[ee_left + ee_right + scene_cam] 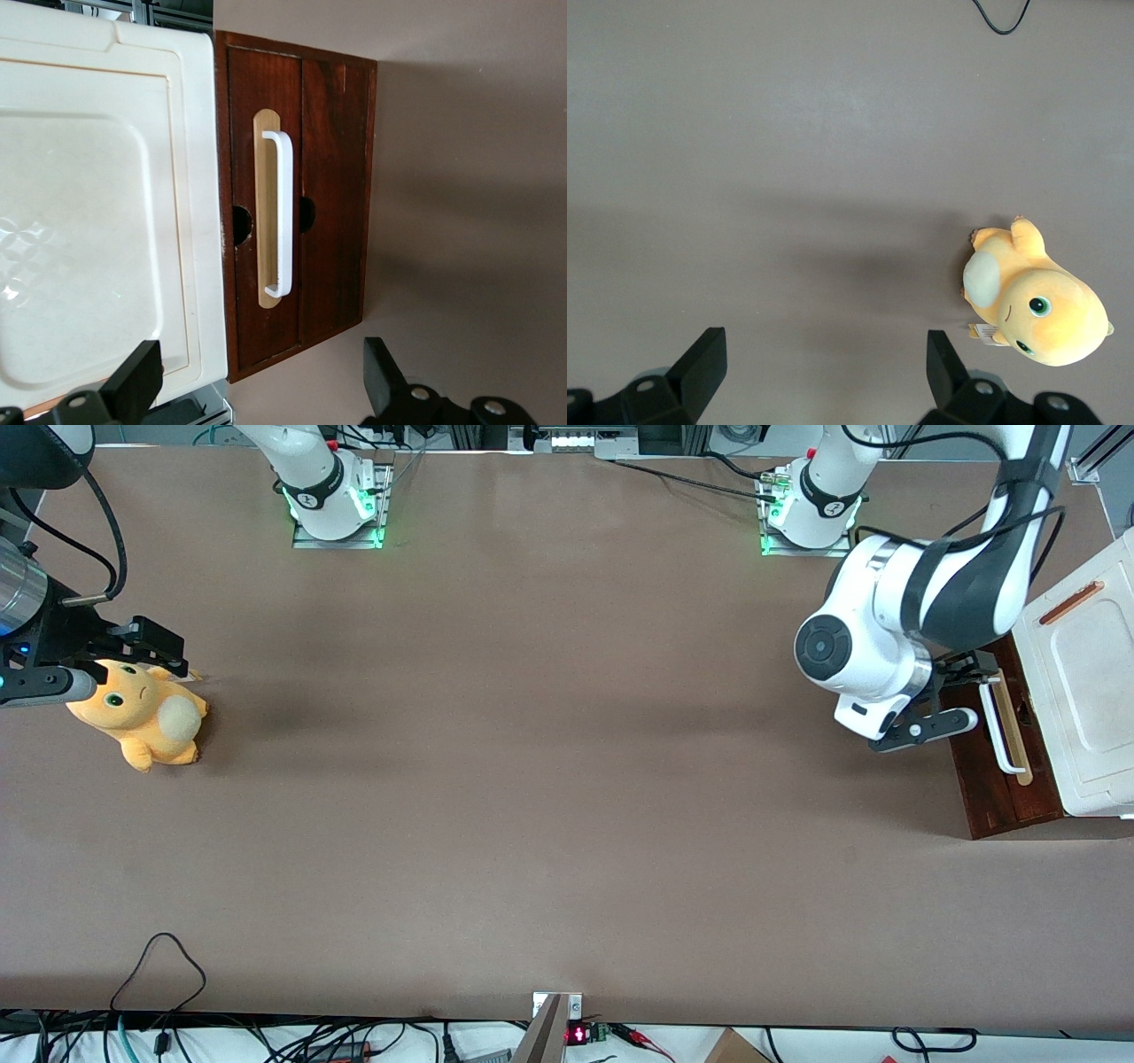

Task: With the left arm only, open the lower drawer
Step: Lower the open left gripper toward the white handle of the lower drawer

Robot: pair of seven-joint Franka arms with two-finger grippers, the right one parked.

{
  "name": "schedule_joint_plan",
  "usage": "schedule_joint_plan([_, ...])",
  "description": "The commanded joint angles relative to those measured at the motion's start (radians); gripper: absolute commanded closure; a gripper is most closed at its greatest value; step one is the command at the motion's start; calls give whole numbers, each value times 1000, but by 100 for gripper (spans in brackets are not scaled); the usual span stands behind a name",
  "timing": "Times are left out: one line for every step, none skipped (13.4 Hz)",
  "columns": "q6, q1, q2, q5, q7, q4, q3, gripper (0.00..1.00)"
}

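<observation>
Black fingers [133,381] of the end effector [961,677] spread wide and hold nothing, hovering over the lower drawer [297,208] without touching it. That drawer sits shut under the white cabinet top [1085,682] at the working arm's end of the worktop [532,779], a dark finger notch at the edge of its dark red-brown front. To do this well, I judge the left arm [904,615] should hook a finger into the notch, then pull straight out along the drawer's travel, avoiding any twist.
</observation>
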Motion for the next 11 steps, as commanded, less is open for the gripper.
schedule_joint_plan([-3, 19, 2, 22, 51, 4, -10, 0])
schedule_joint_plan([0, 31, 7, 24, 98, 4, -8, 0])
schedule_joint_plan([13, 37, 10, 19, 157, 3, 0, 0])
schedule_joint_plan([46, 52, 16, 15, 153, 3, 0, 0])
schedule_joint_plan([53, 53, 34, 28, 133, 1, 0, 0])
schedule_joint_plan([39, 50, 60, 63, 86, -9, 3, 0])
schedule_joint_plan([27, 43, 82, 168, 44, -50, 0, 0])
schedule_joint_plan([39, 45, 102, 299, -3, -110, 0, 0])
schedule_joint_plan([45, 51, 135, 385, -46, -139, 0, 0])
schedule_joint_plan([43, 54, 160, 431, -91, -153, 3, 0])
schedule_joint_plan([42, 54, 181, 470, -123, -160, 10, 0])
